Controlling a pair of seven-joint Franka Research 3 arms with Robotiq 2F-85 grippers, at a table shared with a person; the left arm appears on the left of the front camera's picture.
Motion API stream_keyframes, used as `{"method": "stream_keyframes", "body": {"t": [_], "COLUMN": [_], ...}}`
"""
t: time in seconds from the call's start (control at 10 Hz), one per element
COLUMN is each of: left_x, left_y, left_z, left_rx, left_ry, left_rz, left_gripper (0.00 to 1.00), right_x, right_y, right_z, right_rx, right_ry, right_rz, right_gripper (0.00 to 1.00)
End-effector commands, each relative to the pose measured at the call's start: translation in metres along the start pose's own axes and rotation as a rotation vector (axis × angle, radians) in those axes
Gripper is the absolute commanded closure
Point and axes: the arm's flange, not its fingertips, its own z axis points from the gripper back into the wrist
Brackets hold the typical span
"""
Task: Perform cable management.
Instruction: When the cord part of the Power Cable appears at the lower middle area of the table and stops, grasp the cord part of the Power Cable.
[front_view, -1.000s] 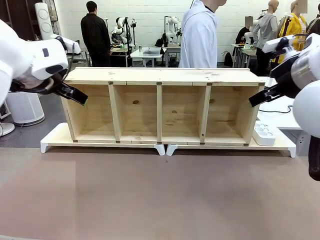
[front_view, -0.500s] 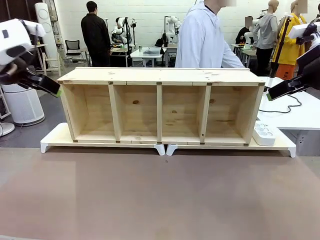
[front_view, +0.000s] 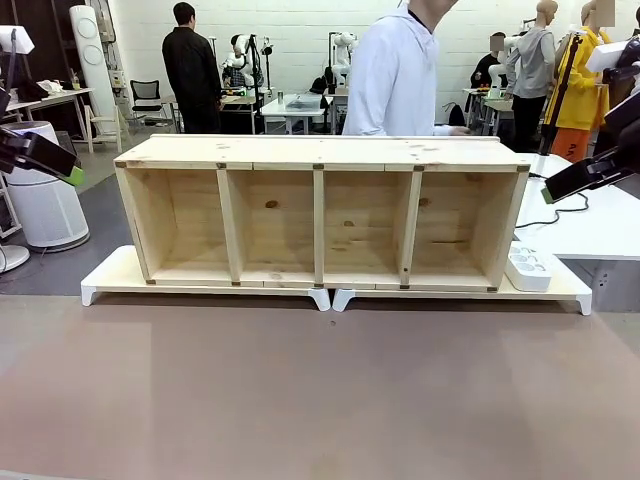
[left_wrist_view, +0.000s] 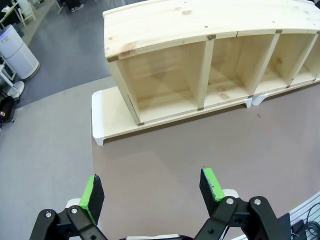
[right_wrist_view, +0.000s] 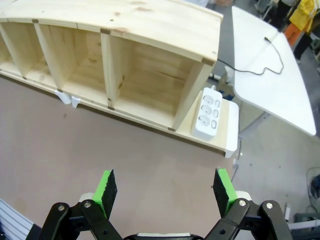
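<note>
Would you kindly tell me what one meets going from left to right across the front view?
left fingers → wooden shelf → white power strip → right fingers

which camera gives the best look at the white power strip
The right wrist view: it looks down on the power strip, sockets and switches plain, beside the end of the wooden shelf. The front view catches the strip low and side-on, right of the shelf. The left wrist view faces the shelf's other end.
</note>
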Motion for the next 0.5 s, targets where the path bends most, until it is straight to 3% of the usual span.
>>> {"method": "stream_keyframes", "body": {"t": [0.0, 0.4], "left_x": [0.0018, 0.0018], "left_y": [-0.0037, -0.0037], "left_z": [-0.0019, -0.0019], "left_rx": [0.003, 0.003], "left_ry": [-0.005, -0.005], "left_rz": [-0.007, -0.007], "left_gripper": [0.0, 0.0], "right_x": [0.0007, 0.0007], "right_y": [-0.0027, -0.0027], "right_z": [0.0, 0.0], "right_rx": [0.0, 0.0], "right_ry": [-0.009, -0.009], "right_rz": [-0.004, -0.004], "right_gripper": [0.0, 0.0]}}
